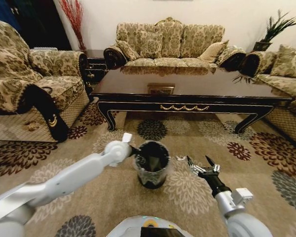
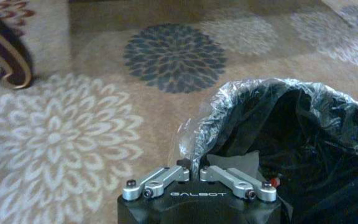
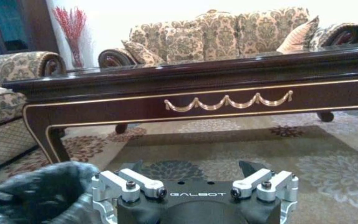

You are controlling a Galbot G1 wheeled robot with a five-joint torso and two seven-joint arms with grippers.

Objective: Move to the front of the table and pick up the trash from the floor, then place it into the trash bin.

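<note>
The trash bin (image 1: 151,165) stood upright on the floral carpet (image 1: 187,192) in the head view, its mouth facing up, at about 6 o'clock from the middle of the table (image 1: 187,86) and well short of its front edge. The table's long axis ran from 9 to 3 o'clock across the room, with the gold ornament (image 1: 184,107) on its front edge facing the robot. The left gripper (image 1: 138,154) sat at the bin's rim on the 9 o'clock side; in the left wrist view its fingers (image 2: 188,164) were drawn close together, pinching the clear plastic liner (image 2: 195,135) at the rim. The right gripper (image 1: 201,164) hung just beside the bin at its 3 o'clock side, apart from it, its jaws spread wide and holding nothing. A small whitish scrap (image 1: 180,158) lay on the carpet between the bin and that gripper.
</note>
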